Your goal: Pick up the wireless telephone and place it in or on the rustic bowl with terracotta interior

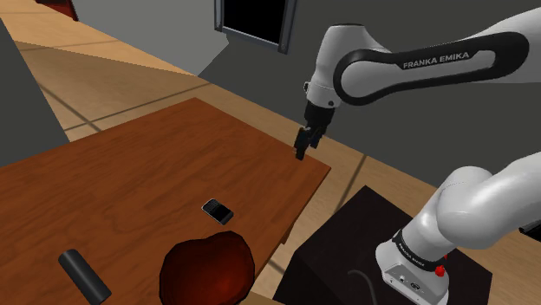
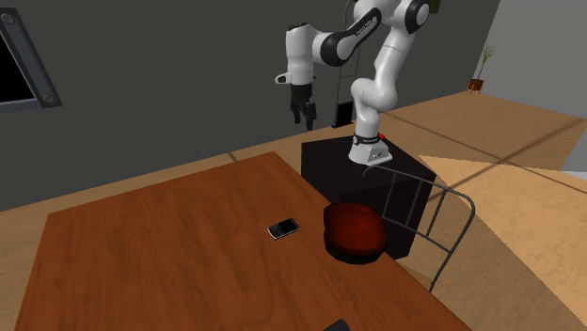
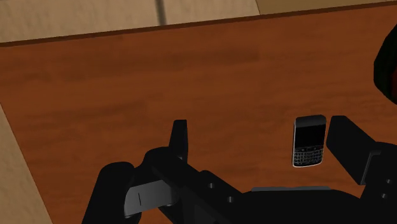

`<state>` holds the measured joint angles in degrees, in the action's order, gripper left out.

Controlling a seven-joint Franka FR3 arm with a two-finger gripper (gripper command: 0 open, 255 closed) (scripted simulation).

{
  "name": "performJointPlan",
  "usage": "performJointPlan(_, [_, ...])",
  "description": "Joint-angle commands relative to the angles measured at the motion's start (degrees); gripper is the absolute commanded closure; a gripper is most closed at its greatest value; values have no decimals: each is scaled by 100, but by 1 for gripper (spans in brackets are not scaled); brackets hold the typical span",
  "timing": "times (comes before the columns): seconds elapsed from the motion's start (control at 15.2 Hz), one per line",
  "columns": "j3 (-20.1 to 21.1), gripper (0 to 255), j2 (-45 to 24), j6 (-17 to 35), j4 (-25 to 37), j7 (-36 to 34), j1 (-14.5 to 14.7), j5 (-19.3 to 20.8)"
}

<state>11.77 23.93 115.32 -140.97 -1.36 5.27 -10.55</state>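
Note:
The telephone (image 1: 218, 210) is a small black handset with a keypad, lying flat on the brown wooden table (image 1: 113, 191). The bowl (image 1: 206, 269) is dark outside and red-brown inside, and stands close to the phone near the table's front edge. In the second exterior view the phone (image 2: 283, 228) lies just left of the bowl (image 2: 354, 231). My gripper (image 1: 301, 152) hangs open and empty, high over the table's edge nearest the stand (image 2: 303, 119). In the wrist view the phone (image 3: 310, 140) lies far below, close beside one of the spread fingers (image 3: 347, 143).
A black cylinder (image 1: 84, 275) lies on the table at the shoulder view's lower left. A metal-framed chair (image 2: 428, 216) stands against the table beside the bowl. The black stand (image 2: 362, 169) is next to the table's corner. The bowl's rim (image 3: 385, 63) shows beyond the phone.

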Motion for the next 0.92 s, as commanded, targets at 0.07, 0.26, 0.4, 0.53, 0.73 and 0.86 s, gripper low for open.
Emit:
performJointPlan(0.07, [251,0,-539,518,97,-174,68,73])
performJointPlan(0.26, [494,0,-1138,1007,261,-404,121,238])
performJointPlan(0.4, [640,0,-1559,1307,407,-591,154,409])
performJointPlan(0.53, [768,0,-1995,1579,582,-807,191,634])
performJointPlan(0.73, [897,0,-2670,1926,902,-1181,281,1065])
performJointPlan(0.86, [928,0,-3127,2109,1154,-1450,382,1397])
